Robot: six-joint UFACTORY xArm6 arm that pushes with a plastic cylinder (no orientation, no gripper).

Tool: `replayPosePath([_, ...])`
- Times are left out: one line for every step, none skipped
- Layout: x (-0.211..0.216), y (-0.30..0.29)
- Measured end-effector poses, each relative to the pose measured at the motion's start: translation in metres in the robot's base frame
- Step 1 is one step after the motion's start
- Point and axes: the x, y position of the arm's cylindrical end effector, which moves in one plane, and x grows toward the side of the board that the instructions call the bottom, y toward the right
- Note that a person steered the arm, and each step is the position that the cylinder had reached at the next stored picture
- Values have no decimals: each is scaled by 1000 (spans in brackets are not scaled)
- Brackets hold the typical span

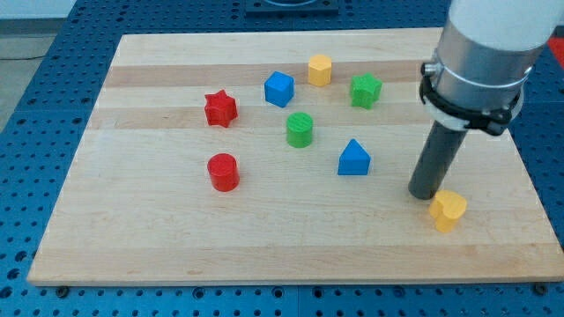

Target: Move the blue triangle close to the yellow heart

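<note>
The arm carries no pincer, so there is nothing to be apart or together; it ends in a dark rod whose lower end, my tip [426, 194], rests on the pale wooden board [176, 255] just at ten o'clock of the yellow plastic heart block [448, 210], almost touching it. The blue plastic triangle block [354, 158] sits near, at about ten o'clock of my tip, apart from it. I judge that my tip stands between the two, so it must circle to the triangle's far side, at nine o'clock, before it can push.

Counting: two blue blocks, the triangle and a blue cube [278, 89]; two yellow, the heart and a yellow hexagonal block [320, 70]; two green, a green star-like block [366, 90] and a green round block [300, 129]; two red, a red star [220, 109] and a red cylinder [223, 172].
</note>
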Motion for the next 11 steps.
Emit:
replayPosePath([15,-1])
replayPosePath([21,3])
replayPosePath([21,0])
replayPosePath([20,-41])
replayPosePath([13,-104])
replayPosePath([-20,-141])
replayPosePath([-62,-146])
replayPosePath([-71,-128])
replayPosePath([-66,-99])
replayPosePath([-48,-80])
replayPosePath([-30,-55])
